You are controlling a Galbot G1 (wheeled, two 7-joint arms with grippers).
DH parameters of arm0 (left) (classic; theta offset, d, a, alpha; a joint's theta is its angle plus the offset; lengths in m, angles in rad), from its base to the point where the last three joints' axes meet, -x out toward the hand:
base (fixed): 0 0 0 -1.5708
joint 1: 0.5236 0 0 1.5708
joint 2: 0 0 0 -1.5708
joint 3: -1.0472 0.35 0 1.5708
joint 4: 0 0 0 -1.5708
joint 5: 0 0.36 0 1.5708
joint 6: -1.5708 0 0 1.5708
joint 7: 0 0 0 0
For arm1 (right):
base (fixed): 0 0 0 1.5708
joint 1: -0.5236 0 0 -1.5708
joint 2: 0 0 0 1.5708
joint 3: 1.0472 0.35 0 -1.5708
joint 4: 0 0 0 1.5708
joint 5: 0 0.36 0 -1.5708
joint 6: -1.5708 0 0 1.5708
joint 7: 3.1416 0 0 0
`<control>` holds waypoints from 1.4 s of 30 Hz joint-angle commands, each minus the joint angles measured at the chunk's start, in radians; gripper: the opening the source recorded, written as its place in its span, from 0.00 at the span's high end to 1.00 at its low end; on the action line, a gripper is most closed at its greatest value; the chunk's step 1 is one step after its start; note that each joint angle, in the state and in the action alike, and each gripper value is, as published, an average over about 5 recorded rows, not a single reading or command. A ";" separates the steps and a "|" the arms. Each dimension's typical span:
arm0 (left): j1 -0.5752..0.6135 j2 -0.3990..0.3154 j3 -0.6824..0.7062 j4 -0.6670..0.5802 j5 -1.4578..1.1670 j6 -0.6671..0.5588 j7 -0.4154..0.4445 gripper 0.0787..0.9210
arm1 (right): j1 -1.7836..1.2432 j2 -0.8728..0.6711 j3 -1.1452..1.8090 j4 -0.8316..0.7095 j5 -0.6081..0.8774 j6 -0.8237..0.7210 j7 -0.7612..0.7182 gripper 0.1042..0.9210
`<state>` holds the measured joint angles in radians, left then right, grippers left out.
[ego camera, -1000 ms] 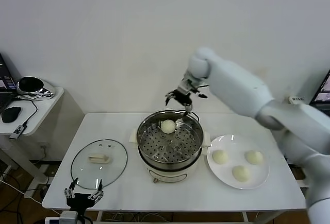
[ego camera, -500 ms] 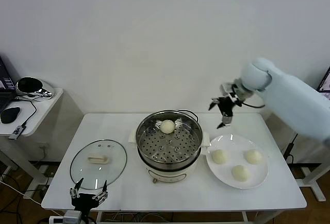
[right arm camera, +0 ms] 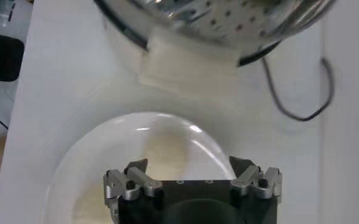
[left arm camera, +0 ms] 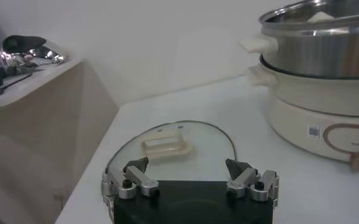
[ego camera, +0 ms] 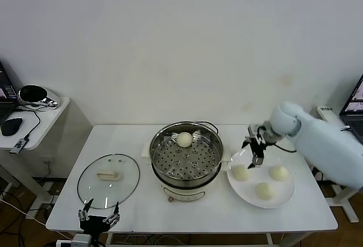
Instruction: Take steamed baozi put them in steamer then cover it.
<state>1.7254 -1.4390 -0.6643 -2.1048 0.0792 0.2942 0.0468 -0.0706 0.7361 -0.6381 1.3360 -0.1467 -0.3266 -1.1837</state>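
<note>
— Where is the right gripper point(ego camera: 253, 155)?

— Over the white plate point(ego camera: 287, 192) on the right side of the table point(ego camera: 142, 213), above the plate's far-left part and close to the nearest bun point(ego camera: 241, 172). Its fingers point(right arm camera: 136, 173) are spread wide, with nothing between them. From the right wrist view the plate's glossy surface lies straight below, and the steamer's cream side handle point(right arm camera: 188, 65) is just beyond the plate's rim.

— How are the baozi placed?

— One bun point(ego camera: 184, 139) sits on the perforated tray inside the steamer point(ego camera: 186, 159), toward its far edge. Three remain on the plate: the one by the gripper, another point(ego camera: 278, 172) toward the right, and a third point(ego camera: 264, 190) nearest the front edge. They lie apart from each other.

— And the cover?

— The glass cover point(ego camera: 109, 180) lies flat on the table left of the steamer, handle up, not touching the pot.

— The left gripper point(ego camera: 98, 218)?

— Low at the table's front-left edge, just before the cover. Its fingers point(left arm camera: 136, 175) are also spread apart and empty; the left wrist view shows the lid lying right ahead of them, the steamer farther off.
</note>
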 commanded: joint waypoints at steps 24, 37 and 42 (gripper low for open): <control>-0.007 0.026 0.010 0.040 0.007 -0.006 -0.005 0.12 | -0.097 0.089 0.011 -0.107 -0.079 0.004 0.116 0.12; -0.022 0.026 0.014 0.057 0.006 -0.003 -0.002 0.12 | -0.086 0.111 0.010 -0.168 -0.074 0.021 0.113 0.12; -0.027 0.025 0.012 0.062 0.005 -0.002 -0.001 0.12 | -0.079 0.108 0.002 -0.180 -0.062 0.023 0.104 0.12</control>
<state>1.6964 -1.4147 -0.6524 -2.0431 0.0839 0.2927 0.0466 -0.1513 0.8382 -0.6322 1.1789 -0.2132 -0.3131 -1.0777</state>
